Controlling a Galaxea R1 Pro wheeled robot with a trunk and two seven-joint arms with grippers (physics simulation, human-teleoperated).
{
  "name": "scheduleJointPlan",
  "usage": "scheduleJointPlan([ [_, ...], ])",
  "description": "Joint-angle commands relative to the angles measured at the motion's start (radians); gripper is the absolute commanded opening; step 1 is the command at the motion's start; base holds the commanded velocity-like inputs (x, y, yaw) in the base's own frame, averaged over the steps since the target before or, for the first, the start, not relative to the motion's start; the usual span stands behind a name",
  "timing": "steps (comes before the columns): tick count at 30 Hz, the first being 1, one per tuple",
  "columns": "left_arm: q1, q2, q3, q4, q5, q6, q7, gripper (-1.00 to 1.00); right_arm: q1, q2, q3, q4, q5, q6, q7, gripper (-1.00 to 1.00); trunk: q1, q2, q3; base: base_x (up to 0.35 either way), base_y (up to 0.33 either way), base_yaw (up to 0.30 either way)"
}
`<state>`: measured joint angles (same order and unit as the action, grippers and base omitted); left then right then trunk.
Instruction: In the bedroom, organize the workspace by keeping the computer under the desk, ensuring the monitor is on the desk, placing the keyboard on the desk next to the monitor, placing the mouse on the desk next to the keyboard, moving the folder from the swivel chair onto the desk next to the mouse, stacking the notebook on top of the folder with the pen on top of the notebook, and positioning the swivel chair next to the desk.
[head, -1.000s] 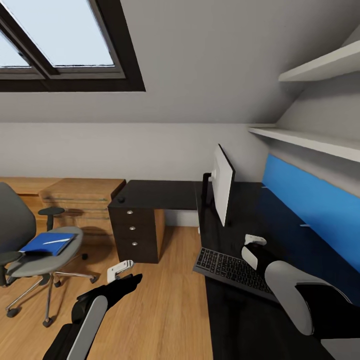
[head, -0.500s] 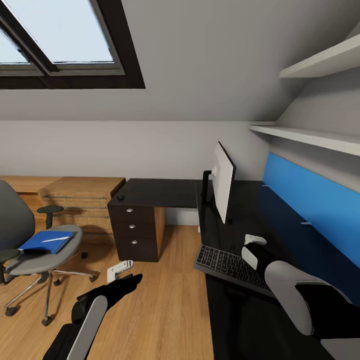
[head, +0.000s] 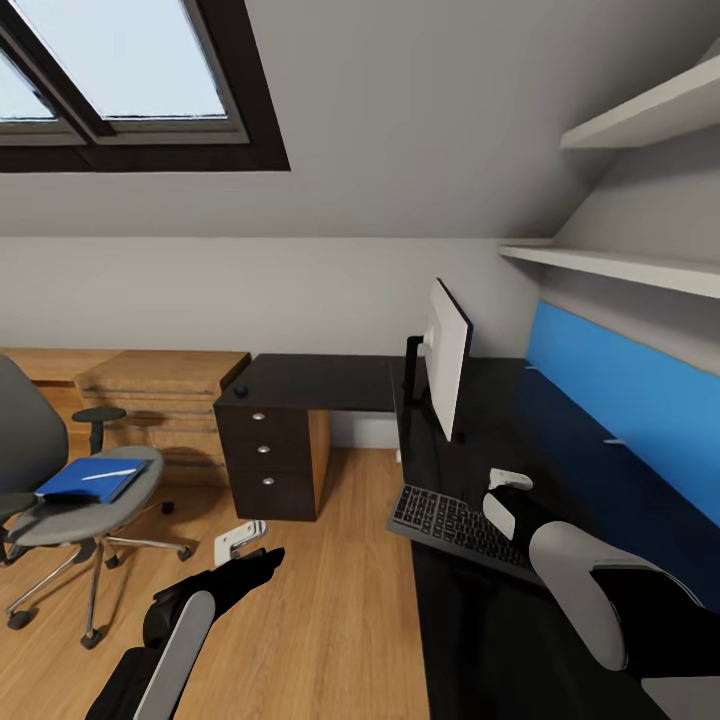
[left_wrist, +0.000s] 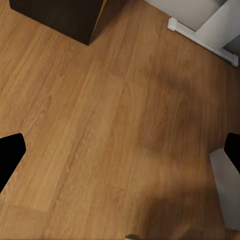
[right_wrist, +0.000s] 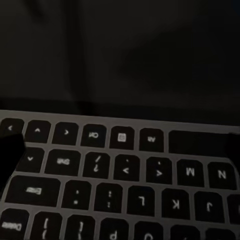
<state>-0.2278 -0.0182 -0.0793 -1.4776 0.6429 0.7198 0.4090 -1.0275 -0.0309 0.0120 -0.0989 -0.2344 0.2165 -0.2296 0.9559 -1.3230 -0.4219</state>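
The black desk (head: 330, 385) carries the monitor (head: 446, 368), seen edge-on, and the keyboard (head: 452, 524) near its front edge. My right gripper (head: 510, 482) hovers open just over the keyboard's (right_wrist: 120, 195) far side. A small black lump, likely the mouse (head: 241, 391), lies on the desk corner above the drawers. At the left stands the swivel chair (head: 40, 520) with the blue folder (head: 88, 483) on its seat and the pale pen (head: 108, 474) on the folder. My left gripper (head: 240, 543) hangs open over bare floor (left_wrist: 100, 125). Notebook and computer are out of view.
A black three-drawer unit (head: 268, 465) stands under the desk's left wing, with a low light-wood cabinet (head: 160, 385) beyond it. A blue panel (head: 620, 400) and white shelves (head: 620, 265) line the right wall. A skylight (head: 120, 80) sits in the sloped ceiling.
The whole picture has drifted slightly, with the chair sliding left and the shelves up, so the camera has moved. Both arms keep their pose.
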Motion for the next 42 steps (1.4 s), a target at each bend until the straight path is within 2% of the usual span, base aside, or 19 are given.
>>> scheduleJointPlan([
  [1, -0.001, 0.000, 0.000, -0.001, 0.011, 0.002, 0.010, 1.00, 0.000, 0.000, 0.002, -0.002, -0.005, 0.006, -0.004, 1.00, 0.004, -0.008, -0.004, 0.000, 0.000, 0.000],
  [35, -0.001, 0.001, 0.001, -0.001, 0.011, 0.002, 0.010, 1.00, 0.000, 0.000, 0.002, -0.002, -0.003, 0.006, -0.002, 1.00, 0.134, -0.246, -0.111, 0.000, 0.000, 0.000],
  [40, -0.001, 0.001, 0.002, -0.001, 0.011, 0.002, 0.010, 1.00, 0.000, 0.000, 0.002, -0.002, -0.003, 0.006, -0.002, 1.00, 0.134, -0.246, -0.111, 0.000, 0.000, 0.000],
  [42, -0.001, 0.001, 0.004, -0.001, 0.011, 0.002, 0.010, 1.00, 0.000, 0.000, 0.002, -0.002, -0.003, 0.006, -0.002, 1.00, 0.142, -0.260, -0.117, 0.000, 0.000, 0.000],
])
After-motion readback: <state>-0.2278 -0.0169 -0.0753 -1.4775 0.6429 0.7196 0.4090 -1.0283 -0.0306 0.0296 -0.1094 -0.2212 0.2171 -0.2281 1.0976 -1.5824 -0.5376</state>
